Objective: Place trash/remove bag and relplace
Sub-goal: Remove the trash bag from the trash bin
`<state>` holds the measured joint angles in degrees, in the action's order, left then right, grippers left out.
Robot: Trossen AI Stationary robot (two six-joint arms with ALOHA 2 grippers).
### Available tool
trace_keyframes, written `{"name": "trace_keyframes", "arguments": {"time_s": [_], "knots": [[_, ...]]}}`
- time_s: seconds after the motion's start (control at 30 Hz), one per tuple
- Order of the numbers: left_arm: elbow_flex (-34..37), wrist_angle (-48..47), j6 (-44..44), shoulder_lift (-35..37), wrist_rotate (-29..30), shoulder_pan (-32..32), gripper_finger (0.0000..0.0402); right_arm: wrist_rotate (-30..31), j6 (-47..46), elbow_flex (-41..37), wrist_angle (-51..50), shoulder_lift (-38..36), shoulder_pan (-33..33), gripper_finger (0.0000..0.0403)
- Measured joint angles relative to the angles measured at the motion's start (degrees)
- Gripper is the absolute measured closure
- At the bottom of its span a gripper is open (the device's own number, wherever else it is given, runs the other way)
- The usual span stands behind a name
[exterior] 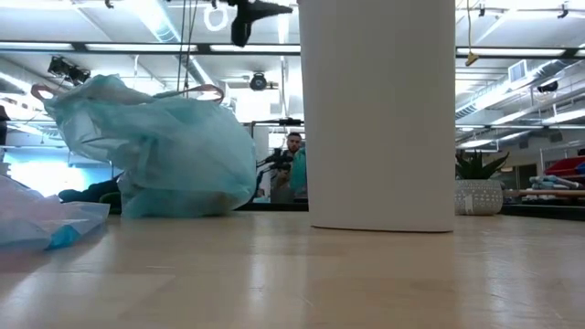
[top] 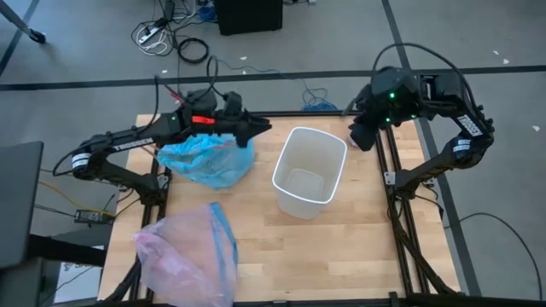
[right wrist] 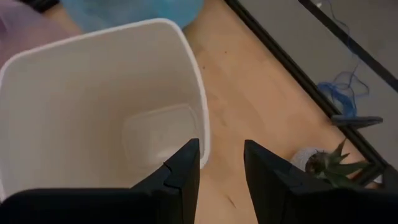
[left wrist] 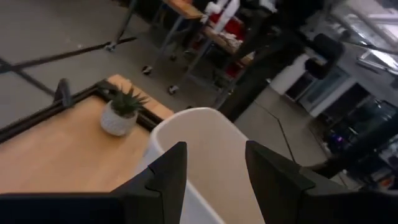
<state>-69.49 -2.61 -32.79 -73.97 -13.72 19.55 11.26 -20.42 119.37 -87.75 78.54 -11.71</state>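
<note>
On the left of the table [top: 341,247] we see the light-blue bag [top: 209,159] lying crumpled on the wood, out of the bin and well apart from it; in the low view it stands puffed up, so we judge that something is inside it. Nearer the front left corner lies a pale pink bag [top: 183,253] with a blue rim band, loose and flat, probably waiting there as the replacement liner.

The left gripper [top: 258,128] hangs above the table between the blue bag and the bin. In its wrist view its fingers [left wrist: 169,180] stand parted with nothing between them, and they point toward the bin rim. We think it has no hold on the bag now.

In the middle stands the white bin [top: 309,171], upright and unlined; its bottom looks bare.

On the right, the right gripper [right wrist: 221,168] hovers above the far right corner. Its jaws are apart by a narrow gap and hold nothing. Behind it a small potted plant [right wrist: 326,163] sits at the table edge.
</note>
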Motion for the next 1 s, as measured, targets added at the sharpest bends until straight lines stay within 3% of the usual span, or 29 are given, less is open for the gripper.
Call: {"name": "trace_keyframes", "arguments": {"time_s": [0.23,0.37,0.57,0.77,1.0], "knots": [[-3.64,-6.22,7.32,1.24,3.69,-0.44,0.0235,-0.47,5.83,-1.11,0.84,0.75,1.90,0.0290],[-8.20,-11.09,10.42,1.57,5.12,-0.49,0.0236,-5.43,10.66,-6.64,7.60,1.73,1.41,0.0290],[-18.16,-23.24,17.62,1.60,7.03,-0.98,0.0236,-5.20,18.53,-14.13,13.09,3.59,-1.17,0.0289],[-27.21,-33.74,25.58,1.66,17.72,-4.55,0.0237,-4.99,21.00,-18.23,16.00,4.90,-6.02,0.0287],[-29.51,-38.64,26.59,2.10,24.01,-6.48,0.0237,-9.37,23.58,-21.07,16.66,7.04,-8.64,0.0309]]}}
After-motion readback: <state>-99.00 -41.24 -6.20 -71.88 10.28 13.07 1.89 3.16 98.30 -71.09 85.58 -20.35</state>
